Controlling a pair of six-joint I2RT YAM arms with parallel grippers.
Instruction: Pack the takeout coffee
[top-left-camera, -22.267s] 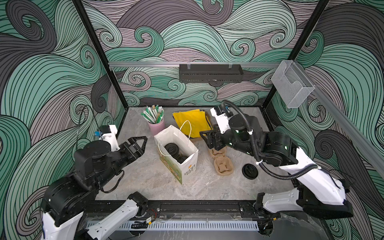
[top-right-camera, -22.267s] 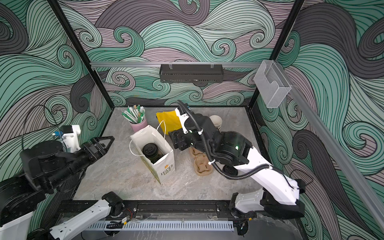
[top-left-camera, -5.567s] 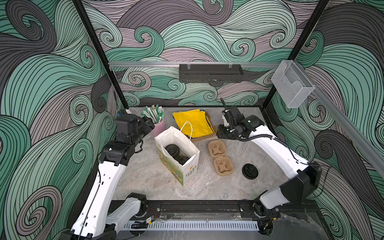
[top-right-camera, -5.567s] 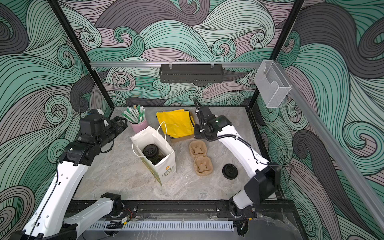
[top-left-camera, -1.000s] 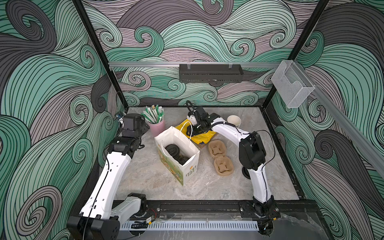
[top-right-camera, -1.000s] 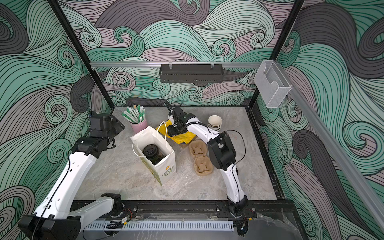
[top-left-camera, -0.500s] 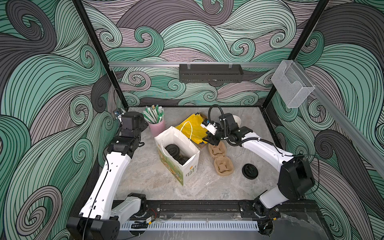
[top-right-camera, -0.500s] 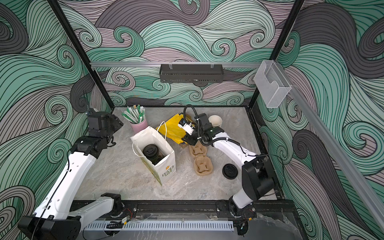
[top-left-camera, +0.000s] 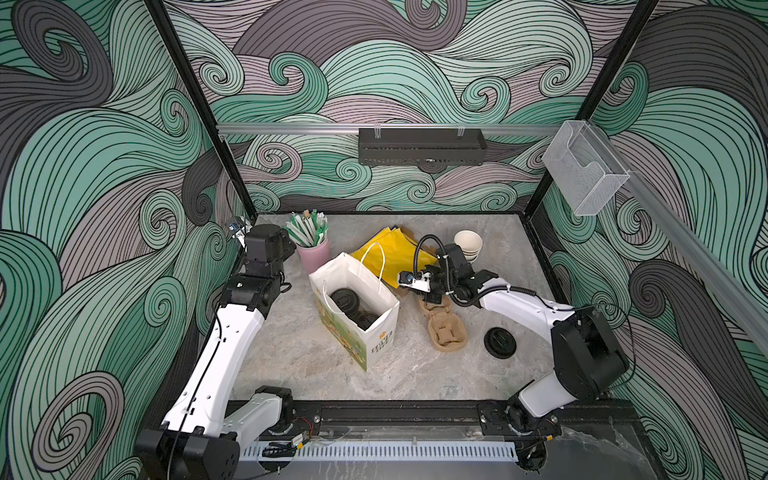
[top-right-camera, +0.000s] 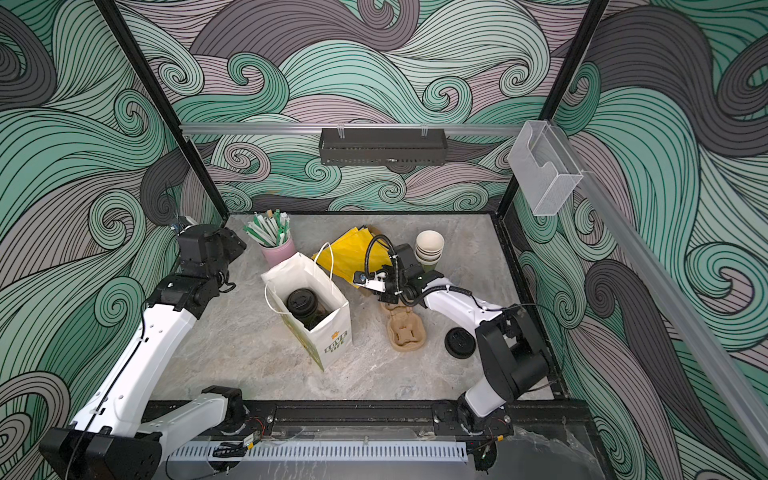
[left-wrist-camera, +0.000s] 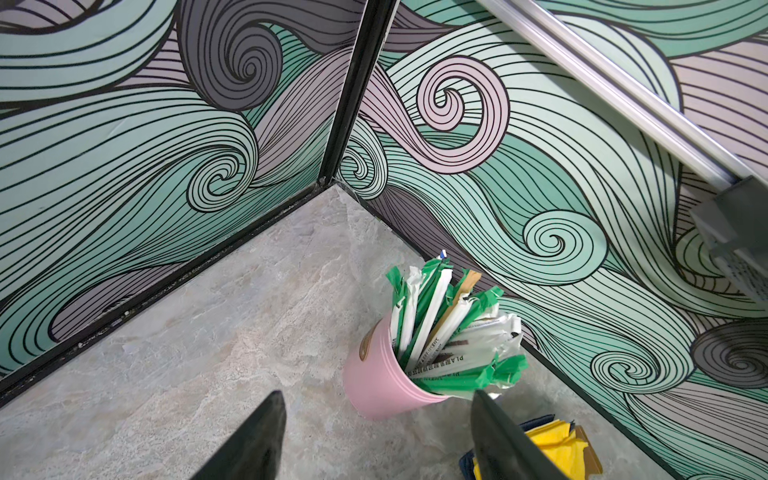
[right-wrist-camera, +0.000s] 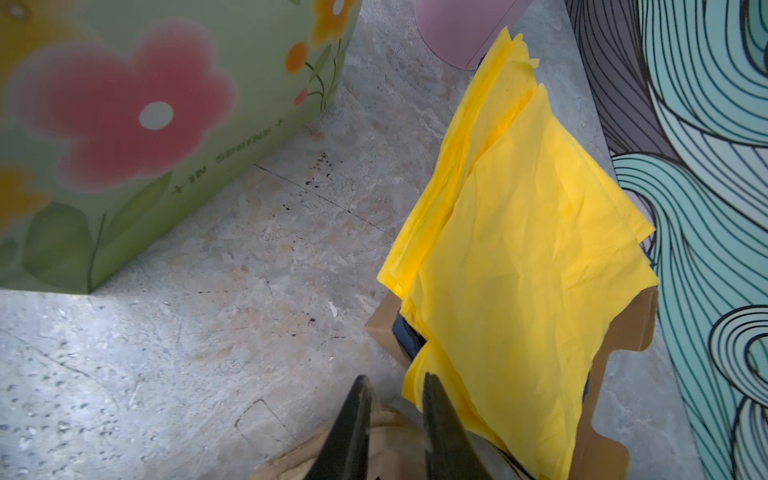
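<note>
Paper bag (top-left-camera: 376, 345): coffee (top-left-camera: 345, 299) packed.
Right gripper (right-wrist-camera: 395, 378): nearly together at carrier (top-left-camera: 446, 332), hold unclear.
Left gripper (left-wrist-camera: 376, 395): apart, ten o'clock.
Next: firmer clamp.

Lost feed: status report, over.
Left end effector open by straw cup. Right end effector nearly shut over cup carrier, grip unclear. Lidded coffee in paper bag. Nothing blocking.

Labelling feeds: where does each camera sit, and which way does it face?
Top views: high in front, looking down on the table; both arms show.
Left wrist: on left arm, faces the pink cup; open left pincer shows.
Right wrist: on right arm, faces yellow paper; right pincer shows.
Both wrist views share the yellow paper.
</note>
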